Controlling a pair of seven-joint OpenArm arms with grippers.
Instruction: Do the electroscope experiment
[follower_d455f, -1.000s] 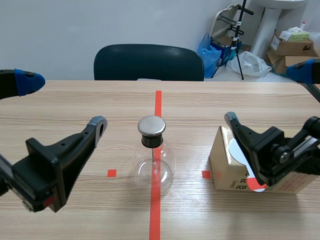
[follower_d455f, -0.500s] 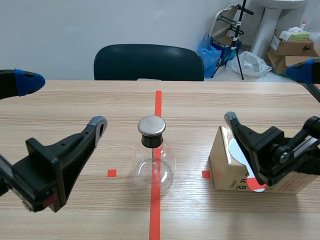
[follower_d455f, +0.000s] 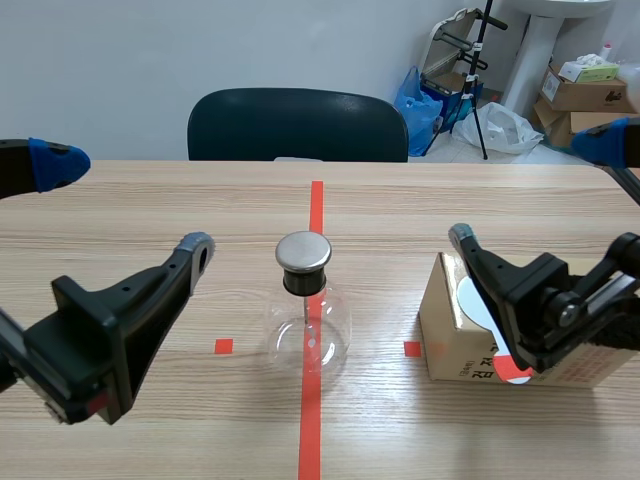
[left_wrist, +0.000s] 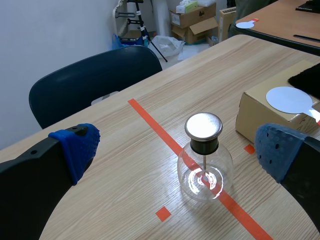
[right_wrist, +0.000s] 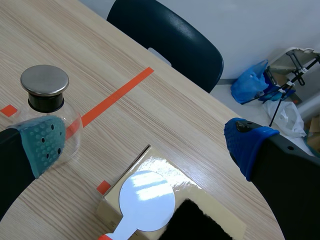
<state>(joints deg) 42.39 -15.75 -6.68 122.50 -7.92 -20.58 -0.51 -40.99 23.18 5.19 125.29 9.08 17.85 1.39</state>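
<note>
Ahead of the left gripper (left_wrist: 177, 150), framed between its wide-spread, empty fingers, the electroscope (left_wrist: 204, 162) stands untouched. Under the right gripper (right_wrist: 146, 144), equally spread and empty, the white disc (right_wrist: 146, 200) and black fur (right_wrist: 197, 221) lie on the cardboard box (right_wrist: 160, 162). Seemingly nothing has begun: picking up, rubbing and touching the cap (left_wrist: 203, 125) remain.
</note>
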